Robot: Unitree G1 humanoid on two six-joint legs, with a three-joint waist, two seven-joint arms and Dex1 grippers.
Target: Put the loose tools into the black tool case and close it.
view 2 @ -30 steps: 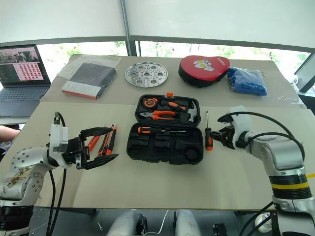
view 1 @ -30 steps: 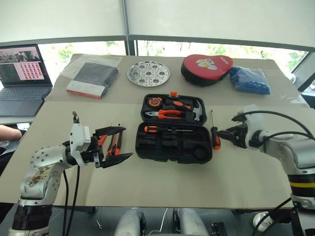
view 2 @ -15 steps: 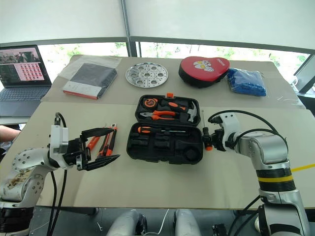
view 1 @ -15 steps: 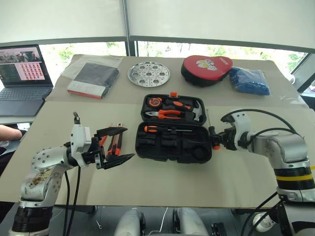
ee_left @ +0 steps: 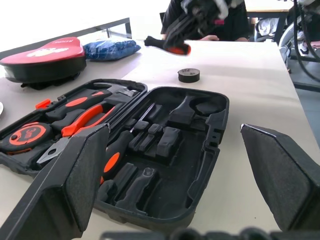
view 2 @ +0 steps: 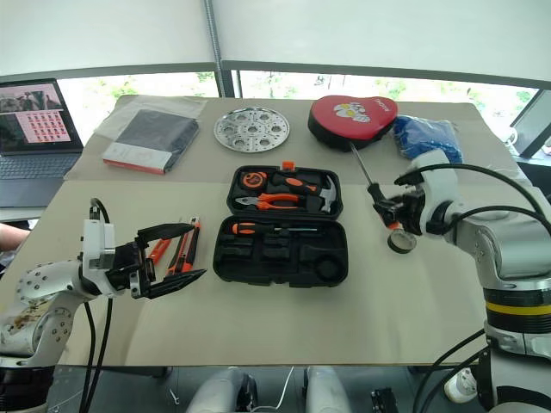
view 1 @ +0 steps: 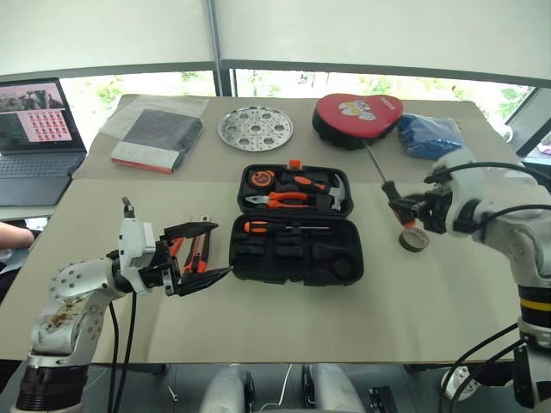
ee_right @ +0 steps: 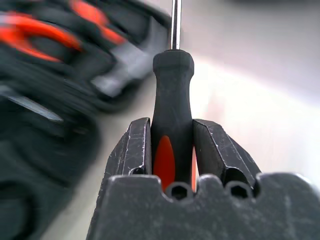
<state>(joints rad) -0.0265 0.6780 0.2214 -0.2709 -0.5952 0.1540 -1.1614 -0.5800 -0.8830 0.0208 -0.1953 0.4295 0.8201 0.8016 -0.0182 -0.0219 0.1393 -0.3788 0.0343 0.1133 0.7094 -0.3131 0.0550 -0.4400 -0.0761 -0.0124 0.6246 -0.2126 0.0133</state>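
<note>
Left eye view: the right gripper (view 1: 403, 209) is pinching a screwdriver (view 1: 385, 185) above the tabletop (view 1: 430, 301).
The black tool case (view 1: 295, 225) is lying open mid-table, the tape roll (view 1: 414, 240) sitting right of it; the left gripper (view 1: 201, 255) is hovering spread, with loose tools (view 1: 198, 255) lying beyond it. Left wrist view: its wide-apart fingers (ee_left: 85, 172) are framing the open case. Right wrist view: both fingers (ee_right: 135, 147) are clamping the orange-and-black handle, shaft pointing away.
</note>
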